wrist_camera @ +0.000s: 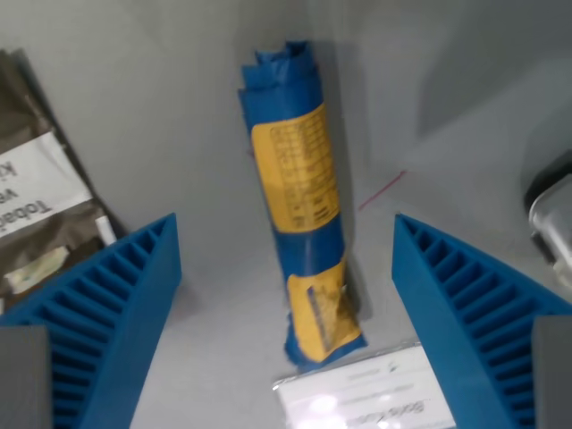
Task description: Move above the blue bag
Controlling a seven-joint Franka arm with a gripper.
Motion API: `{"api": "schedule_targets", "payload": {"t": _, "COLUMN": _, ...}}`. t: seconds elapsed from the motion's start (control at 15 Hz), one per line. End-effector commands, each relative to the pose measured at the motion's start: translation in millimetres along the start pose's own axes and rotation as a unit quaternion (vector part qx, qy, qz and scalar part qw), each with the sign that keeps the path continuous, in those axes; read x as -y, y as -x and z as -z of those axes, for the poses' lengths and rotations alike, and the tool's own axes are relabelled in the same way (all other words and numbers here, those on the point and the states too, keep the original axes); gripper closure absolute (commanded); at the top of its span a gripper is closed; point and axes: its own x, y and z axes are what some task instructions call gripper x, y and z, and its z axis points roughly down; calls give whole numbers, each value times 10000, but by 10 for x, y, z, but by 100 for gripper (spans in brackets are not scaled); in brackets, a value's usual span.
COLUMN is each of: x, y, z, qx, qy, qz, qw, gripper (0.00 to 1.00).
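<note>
Blue bag [301, 201]: lies lengthwise between spread, empty claw [286, 295] fingers. Step: hovering alignment, seemingly near done; next, minor centring.

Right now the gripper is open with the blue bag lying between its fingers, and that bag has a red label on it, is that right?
Not quite. The label on the blue bag is yellow, not red, as the wrist view shows. The rest holds: the gripper is open, and the bag lies between its fingers.

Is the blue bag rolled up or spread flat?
Rolled up. The blue bag forms a long narrow tube on the table, its yellow label curving around it.
</note>
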Motion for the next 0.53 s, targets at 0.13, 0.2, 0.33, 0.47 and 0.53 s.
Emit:
{"api": "schedule_targets", "payload": {"t": 0.13, "x": -125, "y": -46, "z": -49, "qx": 5, "qy": 2, "qz": 630, "qw": 9980, "gripper": 0}}
{"api": "schedule_targets", "payload": {"t": 0.2, "x": -137, "y": -50, "z": -57, "qx": 2, "qy": 2, "qz": 588, "qw": 9983, "gripper": 0}}
{"api": "schedule_targets", "payload": {"t": 0.33, "x": -155, "y": -57, "z": -70, "qx": 11, "qy": -12, "qz": 550, "qw": 9985, "gripper": 0}}
{"api": "schedule_targets", "payload": {"t": 0.47, "x": -168, "y": -62, "z": -78, "qx": 25, "qy": -31, "qz": 491, "qw": 9988, "gripper": 0}}
{"api": "schedule_targets", "payload": {"t": 0.53, "x": -173, "y": -63, "z": -80, "qx": 31, "qy": -39, "qz": 467, "qw": 9989, "gripper": 0}}
